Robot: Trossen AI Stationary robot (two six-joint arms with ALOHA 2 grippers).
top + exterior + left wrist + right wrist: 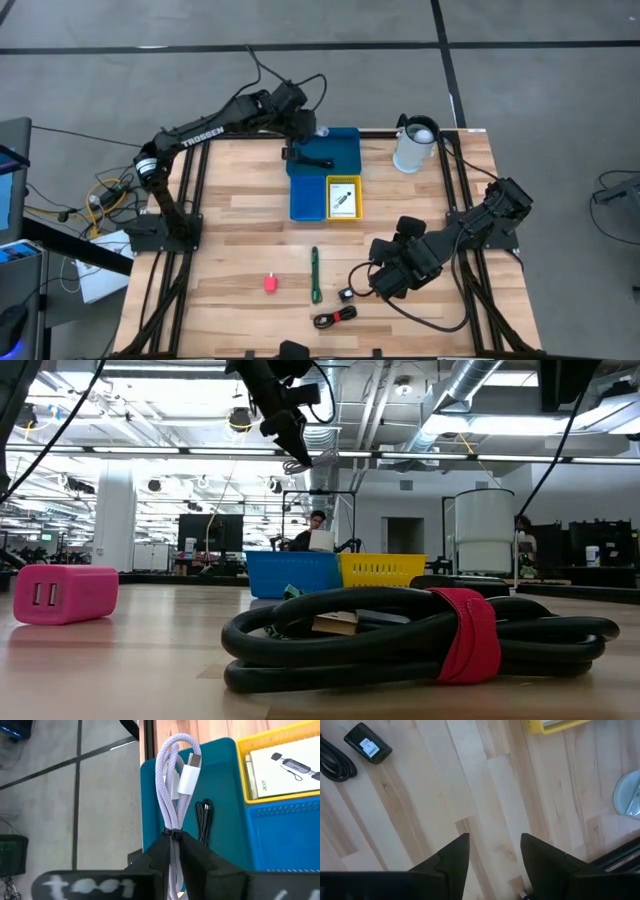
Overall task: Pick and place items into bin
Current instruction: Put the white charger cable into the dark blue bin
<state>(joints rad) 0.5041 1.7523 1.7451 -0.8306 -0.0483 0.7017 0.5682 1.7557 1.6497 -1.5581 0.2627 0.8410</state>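
Note:
My left gripper is shut on a grey cord, a coiled bundle with a white plug, above the wide blue tray of the bin set. A thin black cable lies in that tray. The yellow bin holds a white card, and the small blue bin sits beside it. On the table lie a folded green cable, a pink block, a tiny black piece and a black cable with a red strap. My right gripper hangs open over bare wood near them. My left gripper pinches the cord bundle between its two fingers at the end bound by a black tie. The fingers slant down toward the tray and lie along the bundle. The looped end and white plug stick out ahead of the fingers, clear of the tray.
A white pitcher stands at the far right corner, right of the bin set. The table's metal frame rails run along both sides. Bare wood lies between the bins and the loose items near the front edge.

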